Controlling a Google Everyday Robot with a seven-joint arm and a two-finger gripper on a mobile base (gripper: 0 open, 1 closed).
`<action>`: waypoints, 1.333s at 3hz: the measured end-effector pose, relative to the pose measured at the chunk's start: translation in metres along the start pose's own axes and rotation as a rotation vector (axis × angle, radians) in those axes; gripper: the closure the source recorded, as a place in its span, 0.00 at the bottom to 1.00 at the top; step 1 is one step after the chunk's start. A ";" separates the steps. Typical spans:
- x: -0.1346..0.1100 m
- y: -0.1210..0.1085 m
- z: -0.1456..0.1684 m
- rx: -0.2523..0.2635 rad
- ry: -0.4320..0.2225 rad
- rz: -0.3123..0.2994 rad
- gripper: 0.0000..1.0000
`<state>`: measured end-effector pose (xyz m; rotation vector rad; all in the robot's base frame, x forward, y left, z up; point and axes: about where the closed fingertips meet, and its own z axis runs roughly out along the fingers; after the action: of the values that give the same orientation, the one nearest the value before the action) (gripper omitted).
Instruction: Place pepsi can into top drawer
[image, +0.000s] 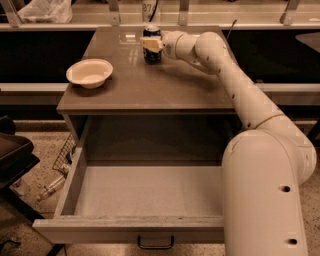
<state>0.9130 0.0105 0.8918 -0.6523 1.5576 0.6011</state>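
Note:
The pepsi can (152, 53) is upright at the back of the brown counter top (165, 85), dark blue with a silver top. My gripper (151, 42) reaches in from the right and is closing around the can's upper half, with one cream finger (150, 43) lying across its front. The can's base is on the counter surface. The top drawer (125, 227) is pulled wide open below the counter toward the camera. Its pale floor holds nothing and its dark handle (156, 243) is at the front.
A cream-white bowl (90, 73) sits on the counter's left side. My white arm (265, 150) stretches over the right side of the counter and drawer. A wire rack (64, 155) and a bottle (50, 187) lie on the floor at left, beside a dark object (15, 155).

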 end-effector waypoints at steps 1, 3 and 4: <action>-0.001 0.004 0.003 -0.008 0.002 0.000 0.92; -0.040 0.017 -0.031 -0.034 -0.031 -0.035 1.00; -0.053 0.049 -0.089 -0.117 -0.058 -0.064 1.00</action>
<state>0.8185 -0.0153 0.9519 -0.7639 1.4499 0.6612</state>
